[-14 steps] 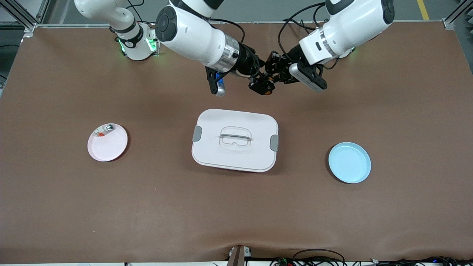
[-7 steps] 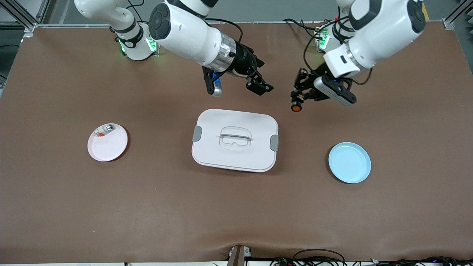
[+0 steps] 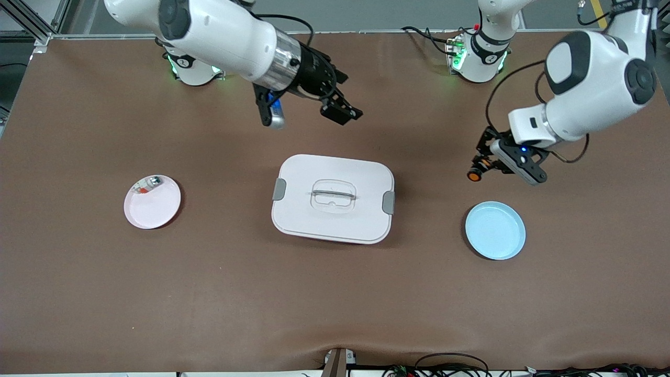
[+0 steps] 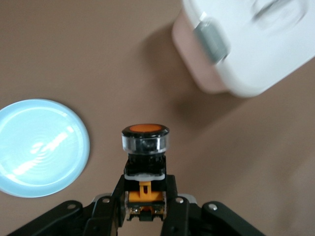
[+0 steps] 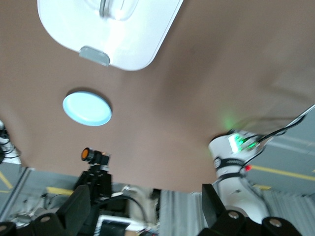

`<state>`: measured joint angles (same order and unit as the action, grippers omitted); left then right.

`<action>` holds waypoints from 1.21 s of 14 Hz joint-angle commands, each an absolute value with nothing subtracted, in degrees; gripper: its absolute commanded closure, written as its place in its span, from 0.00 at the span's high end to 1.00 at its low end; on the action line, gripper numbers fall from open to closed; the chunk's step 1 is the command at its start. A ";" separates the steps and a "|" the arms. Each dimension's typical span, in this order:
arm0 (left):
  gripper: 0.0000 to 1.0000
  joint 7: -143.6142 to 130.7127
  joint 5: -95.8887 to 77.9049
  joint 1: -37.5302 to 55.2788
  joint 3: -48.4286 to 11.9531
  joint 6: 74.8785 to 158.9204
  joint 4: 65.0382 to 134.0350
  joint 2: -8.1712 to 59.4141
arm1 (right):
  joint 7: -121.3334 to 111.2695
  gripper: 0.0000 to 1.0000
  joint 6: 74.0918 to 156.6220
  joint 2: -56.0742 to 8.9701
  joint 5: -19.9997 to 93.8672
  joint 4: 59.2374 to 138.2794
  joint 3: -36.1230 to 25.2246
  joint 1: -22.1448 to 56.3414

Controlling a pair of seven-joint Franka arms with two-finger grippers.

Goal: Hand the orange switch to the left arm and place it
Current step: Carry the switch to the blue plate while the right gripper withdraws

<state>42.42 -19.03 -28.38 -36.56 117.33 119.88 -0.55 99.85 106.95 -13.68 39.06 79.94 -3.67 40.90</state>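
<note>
Orange-capped, the switch (image 4: 144, 142) looks light, rigid and small; the left claw (image 4: 145, 206) clamps its body, over the surface (image 3: 576, 251) near the blue plate (image 3: 495, 230). Right claw (image 3: 335, 107), fingers apart, hangs empty.

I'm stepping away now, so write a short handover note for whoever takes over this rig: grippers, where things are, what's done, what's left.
Left gripper: shut on the orange switch, in the air over bare table beside the blue plate.
Right gripper: open and empty, over the table between the robot bases and the white box.
Done: the switch is with the left arm, clear of the box.
Left: probably set it on the blue plate and let go.
</note>
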 commanded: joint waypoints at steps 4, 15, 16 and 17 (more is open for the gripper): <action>0.00 55.78 0.50 -30.93 -37.27 120.39 114.44 12.11 | 89.59 1.00 98.09 -5.99 30.94 82.87 -3.34 36.49; 0.00 72.77 26.62 -36.03 -37.00 140.44 114.43 29.70 | 41.19 1.00 92.30 10.11 15.23 102.74 -3.34 23.31; 0.00 72.77 27.59 -35.95 -37.00 141.23 114.43 30.49 | 37.22 1.00 91.42 10.11 12.86 102.66 -3.34 21.90; 0.00 72.77 28.55 -35.95 -37.00 142.02 114.43 31.37 | 33.26 1.00 91.15 10.19 10.57 102.66 -3.34 20.41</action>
<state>71.38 26.36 -35.39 -36.37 140.57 115.42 29.52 40.41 91.62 8.35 14.30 100.82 -4.35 23.49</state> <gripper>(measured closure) 0.665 0.000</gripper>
